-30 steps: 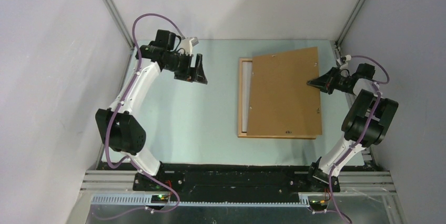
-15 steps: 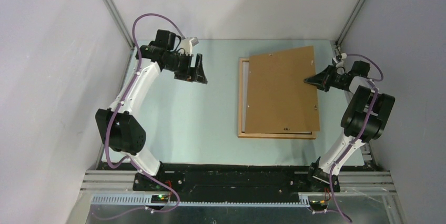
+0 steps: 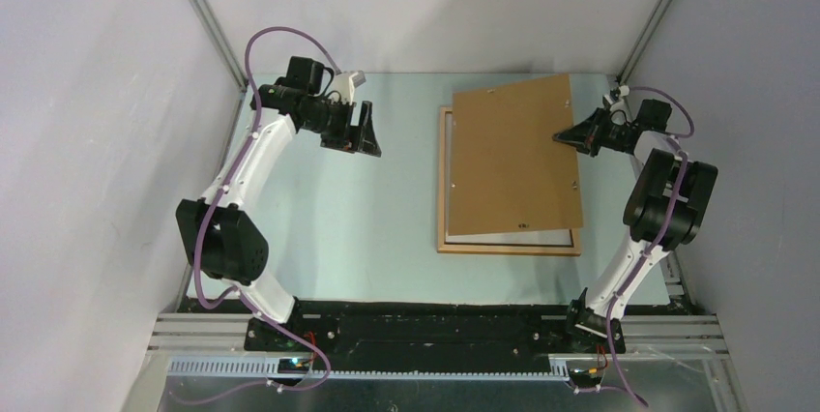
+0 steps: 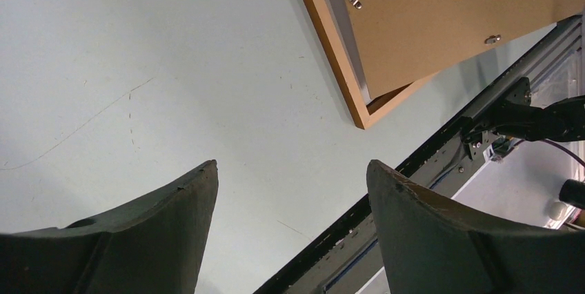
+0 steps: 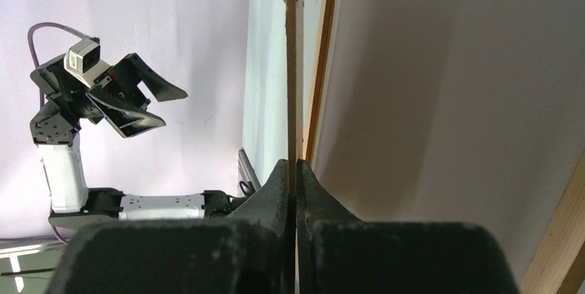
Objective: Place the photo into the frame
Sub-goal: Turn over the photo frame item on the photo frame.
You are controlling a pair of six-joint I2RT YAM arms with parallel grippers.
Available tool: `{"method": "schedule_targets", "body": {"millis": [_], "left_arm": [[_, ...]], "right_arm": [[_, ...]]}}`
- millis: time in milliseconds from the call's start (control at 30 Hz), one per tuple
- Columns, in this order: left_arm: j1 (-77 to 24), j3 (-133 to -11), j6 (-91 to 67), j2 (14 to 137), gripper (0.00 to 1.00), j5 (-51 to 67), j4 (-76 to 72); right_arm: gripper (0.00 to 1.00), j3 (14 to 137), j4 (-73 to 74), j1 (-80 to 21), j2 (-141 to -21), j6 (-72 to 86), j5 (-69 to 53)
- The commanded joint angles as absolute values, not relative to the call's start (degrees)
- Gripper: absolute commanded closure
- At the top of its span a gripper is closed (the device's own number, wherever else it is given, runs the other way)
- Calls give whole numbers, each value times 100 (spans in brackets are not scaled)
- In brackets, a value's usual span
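From above, the right gripper (image 3: 563,136) is pinching the right edge of the backing board (image 3: 512,161), which is lying askew over the frame (image 3: 442,180) on the right side of the table (image 3: 367,228). The left gripper (image 3: 366,138) is hanging wide and empty. A pale strip (image 3: 527,236) is showing by the frame's near rail; whether it is the photo I cannot tell. At the left wrist, spread fingers are well short of the frame's corner. At the right wrist, jaws are clamping the board's edge. By my reading, the board step is underway, calling for a level, steady carry.
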State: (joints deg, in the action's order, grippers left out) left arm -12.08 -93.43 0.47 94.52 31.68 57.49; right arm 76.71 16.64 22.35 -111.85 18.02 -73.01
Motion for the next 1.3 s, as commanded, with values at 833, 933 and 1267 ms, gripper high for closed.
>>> {"method": "schedule_targets", "body": {"millis": [833,933,1267], "left_arm": [[-1173,-9326,176,9337,17,3181,5622],[-1175,-9325,176,9335,17,3181,5625],[-1172,-9308,183,9313,17,3182,5624]], "right_arm": [[100,7981,1636,2048,-11710,1937,-7775],[100,7980,1669,2043,-11736,1903,-7775],[100,7980,1719,2030,-11806,1831,-7740]]}}
